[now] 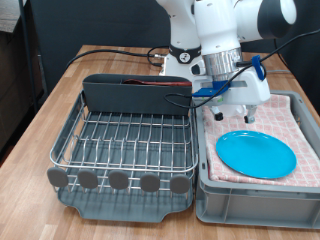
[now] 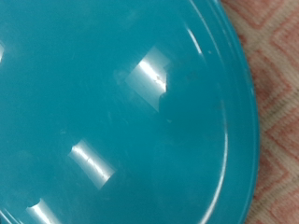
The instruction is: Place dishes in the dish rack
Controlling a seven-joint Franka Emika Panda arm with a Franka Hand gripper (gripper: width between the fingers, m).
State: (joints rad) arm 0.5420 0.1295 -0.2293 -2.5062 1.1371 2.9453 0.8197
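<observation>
A white Franka Panda arm is hanging its two-finger gripper (image 1: 232,112) just above the far edge of a round flat bright-blue plate (image 1: 257,153), which is lying flat on a pink checked cloth (image 1: 290,118) inside a grey plastic bin (image 1: 250,200) at the exterior view's right. The fingers are wide apart, and nothing is showing between them. The wrist view is being filled almost wholly by the plate's glossy blue surface (image 2: 112,112), with 3 bright reflections on it and a strip of the pink patterned cloth (image 2: 271,103) along one edge; no fingertips are showing there. At the exterior view's left, the dish rack (image 1: 125,145), a silver wire grid in a dark grey plastic tray with a tall back compartment and 5 round front tabs, is sitting on the wooden table (image 1: 45,115) just beside the bin. A reddish-brown object, too small to identify, is lying along the top of the back compartment.
</observation>
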